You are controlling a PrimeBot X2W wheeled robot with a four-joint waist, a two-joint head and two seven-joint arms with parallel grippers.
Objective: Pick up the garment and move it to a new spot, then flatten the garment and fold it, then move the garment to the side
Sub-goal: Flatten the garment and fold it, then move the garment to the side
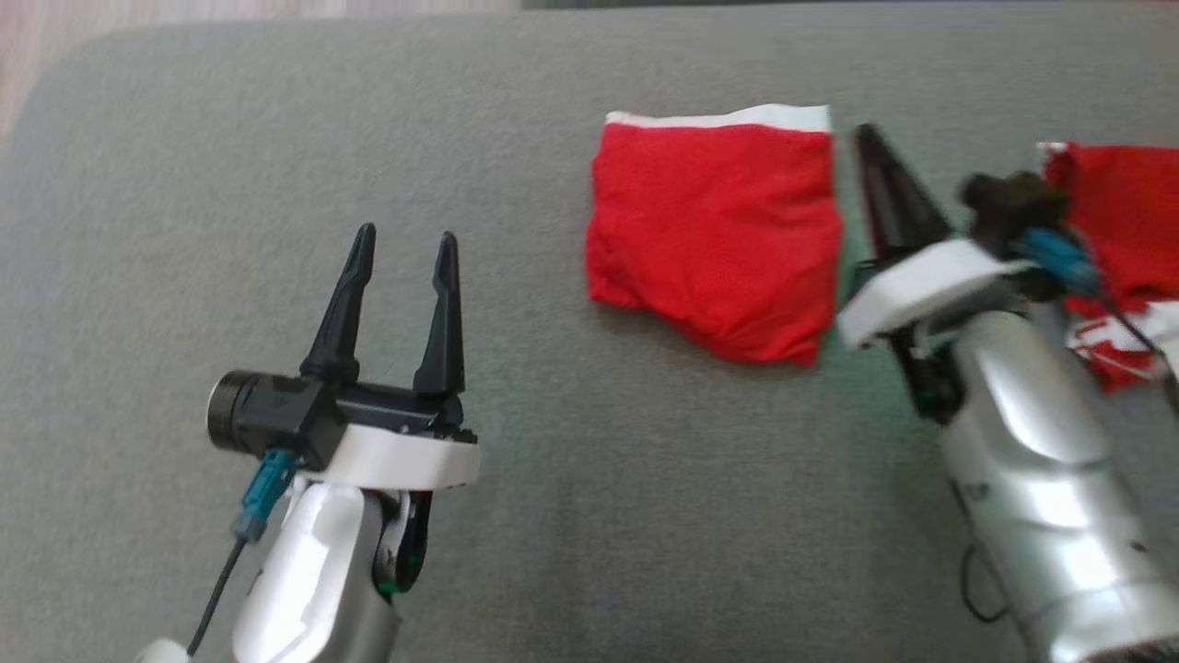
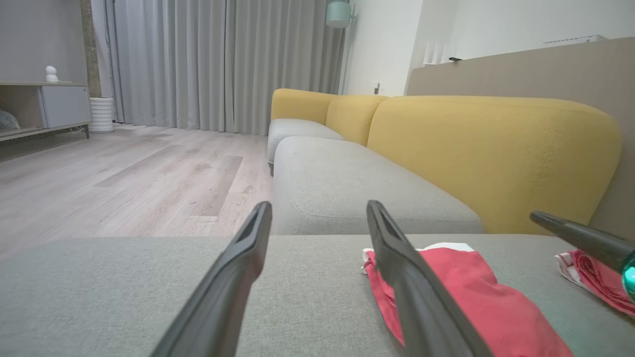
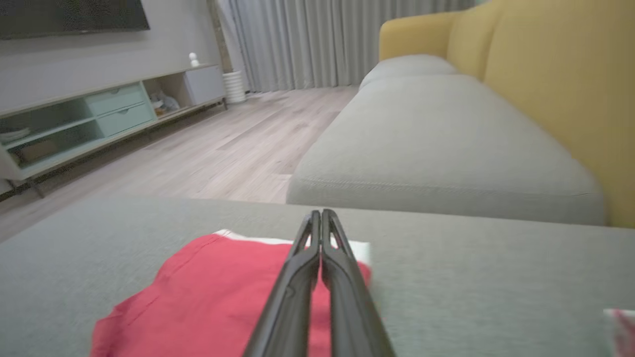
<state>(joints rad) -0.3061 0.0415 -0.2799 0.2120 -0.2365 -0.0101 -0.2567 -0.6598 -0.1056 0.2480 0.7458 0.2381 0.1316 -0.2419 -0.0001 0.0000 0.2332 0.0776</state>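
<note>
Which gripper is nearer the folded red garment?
Right. The right gripper, shut, is at the folded garment's right edge; the left gripper, open, is well off to its left.

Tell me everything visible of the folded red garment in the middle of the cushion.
The garment is red soft-looking cloth with a white band along its far edge, folded into a rough rectangle, slightly rumpled at the near corner. It lies flat on the grey cushion. The shut right gripper sits by its right edge; contact can't be told.
</note>
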